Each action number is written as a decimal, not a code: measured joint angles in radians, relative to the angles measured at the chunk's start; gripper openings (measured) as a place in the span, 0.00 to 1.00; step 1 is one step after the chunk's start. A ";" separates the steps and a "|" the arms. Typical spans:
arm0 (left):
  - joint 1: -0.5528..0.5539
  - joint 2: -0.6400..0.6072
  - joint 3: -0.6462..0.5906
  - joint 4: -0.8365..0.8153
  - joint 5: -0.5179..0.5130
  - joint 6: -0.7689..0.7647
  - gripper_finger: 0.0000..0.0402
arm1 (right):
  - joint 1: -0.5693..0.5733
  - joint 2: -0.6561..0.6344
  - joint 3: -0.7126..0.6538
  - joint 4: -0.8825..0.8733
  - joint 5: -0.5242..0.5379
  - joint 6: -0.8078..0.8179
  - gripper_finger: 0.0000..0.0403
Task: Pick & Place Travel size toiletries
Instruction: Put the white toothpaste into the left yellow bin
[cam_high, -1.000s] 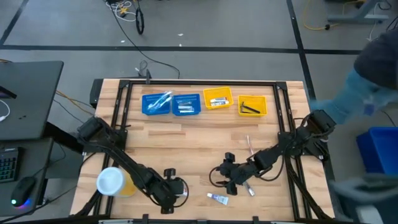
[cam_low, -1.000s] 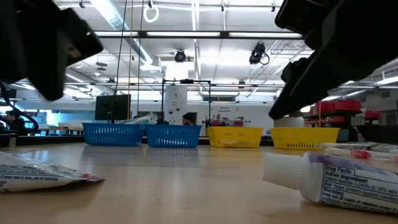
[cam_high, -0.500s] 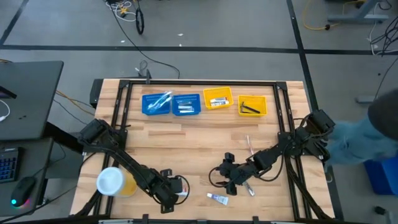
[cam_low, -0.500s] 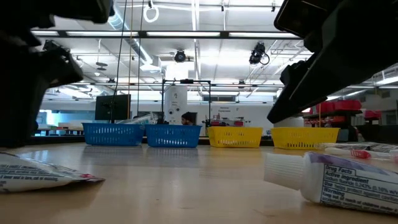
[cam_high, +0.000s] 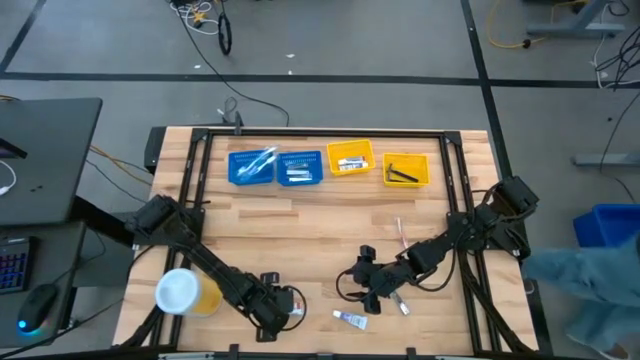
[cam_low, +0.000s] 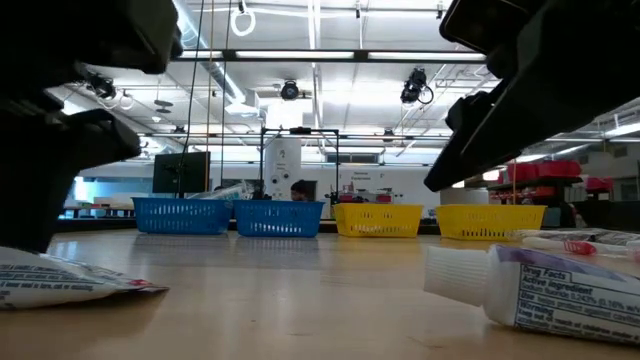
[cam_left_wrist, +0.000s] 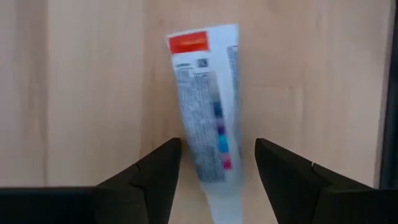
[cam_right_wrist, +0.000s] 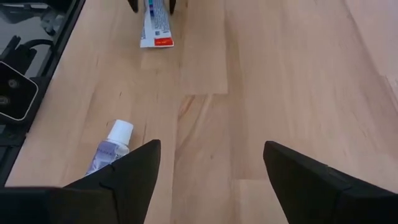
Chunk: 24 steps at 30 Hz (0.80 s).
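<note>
Left tool (cam_left_wrist: 217, 165) spread wide astride a white tube (cam_left_wrist: 208, 102) on the wooden table (cam_high: 320, 225) — right tool (cam_right_wrist: 208, 165) wide too.

Two blue trays (cam_high: 275, 167) and two yellow trays (cam_high: 377, 165) line the table's far edge — a white-lidded tub (cam_high: 181, 291) sits near.

Wide bare wood across the middle of the surface (cam_high: 300, 225), open passage there. Four baskets (cam_high: 328, 166) line the far edge. A yellow tub (cam_high: 184, 293) blocks the near left corner; toothpaste tubes (cam_high: 350, 319) lie along the near edge.
</note>
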 joint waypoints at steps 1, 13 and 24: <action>0.000 0.003 0.002 -0.005 0.005 0.001 0.55 | 0.000 0.000 0.000 0.004 0.000 -0.006 0.74; -0.005 0.025 0.002 -0.021 -0.076 0.170 0.35 | -0.027 0.000 0.000 0.069 0.002 -0.163 0.74; 0.053 0.037 0.045 -0.007 -0.432 0.154 0.21 | -0.065 0.000 0.000 0.199 -0.073 -0.304 0.69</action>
